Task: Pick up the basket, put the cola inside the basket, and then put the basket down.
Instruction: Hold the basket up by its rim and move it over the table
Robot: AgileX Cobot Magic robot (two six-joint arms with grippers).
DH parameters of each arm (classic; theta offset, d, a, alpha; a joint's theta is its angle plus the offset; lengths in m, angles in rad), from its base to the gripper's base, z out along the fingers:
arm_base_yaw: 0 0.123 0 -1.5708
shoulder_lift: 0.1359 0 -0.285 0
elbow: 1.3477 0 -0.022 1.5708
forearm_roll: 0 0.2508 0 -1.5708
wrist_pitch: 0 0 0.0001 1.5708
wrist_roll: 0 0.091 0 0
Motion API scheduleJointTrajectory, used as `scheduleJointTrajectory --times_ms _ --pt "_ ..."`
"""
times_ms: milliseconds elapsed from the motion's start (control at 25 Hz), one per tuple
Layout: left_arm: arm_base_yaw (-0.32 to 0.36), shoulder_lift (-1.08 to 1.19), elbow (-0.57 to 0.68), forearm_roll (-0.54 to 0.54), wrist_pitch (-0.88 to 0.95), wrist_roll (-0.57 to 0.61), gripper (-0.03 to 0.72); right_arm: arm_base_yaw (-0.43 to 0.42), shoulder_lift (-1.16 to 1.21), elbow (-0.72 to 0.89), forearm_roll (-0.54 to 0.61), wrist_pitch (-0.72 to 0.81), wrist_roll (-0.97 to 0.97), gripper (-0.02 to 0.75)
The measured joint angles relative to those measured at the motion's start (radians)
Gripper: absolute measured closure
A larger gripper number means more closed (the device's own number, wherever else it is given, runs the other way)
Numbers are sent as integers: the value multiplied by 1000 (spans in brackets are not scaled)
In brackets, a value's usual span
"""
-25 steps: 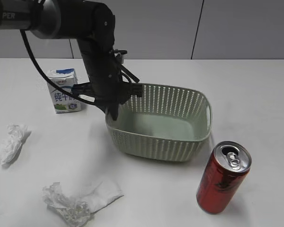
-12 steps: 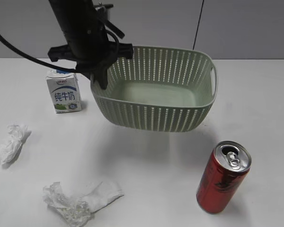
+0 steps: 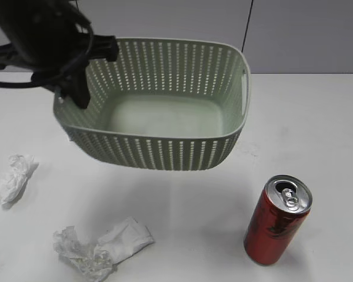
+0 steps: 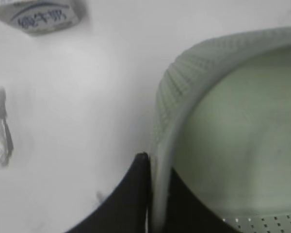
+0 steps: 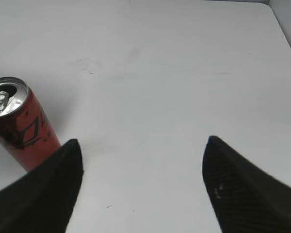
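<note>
One cola can (image 3: 277, 220), upright on the worktop (image 3: 317, 129) below and right of the basket (image 3: 159, 111) that the left gripper (image 4: 153, 189) holds aloft by its rim, stands just left of the right gripper (image 5: 140, 189), spread wide, the nearer arm.

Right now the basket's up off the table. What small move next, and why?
Probably keep moving the basket left and lower it, the open right gripper waiting. The left gripper holds the basket aloft by its rim; the can stands upright on the table, outside the basket.
</note>
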Motion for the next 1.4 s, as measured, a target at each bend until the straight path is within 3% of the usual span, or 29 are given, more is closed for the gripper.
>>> scheduleJointTrajectory --times_ms 240,440,600,840,1160,1320,1400 --pt "108 -186 311 -38 -78 0 692 0 0 0 32 0 0 155" --pt "174 -253 448 -27 -136 19 692 0 0 0 89 -1 0 155" --pt "188 -245 534 -92 -234 61 692 0 0 -1 105 -9 0 155" --pt "193 -214 549 -107 -302 75 692 0 78 -115 105 -31 -29 155" --pt "193 -179 549 -106 -318 110 692 34 486 -388 197 53 -152 155" --pt "193 -158 549 -95 -319 114 692 128 669 -517 185 86 -191 155" --pt "193 -153 549 -85 -320 115 692 219 756 -575 154 118 -197 155"
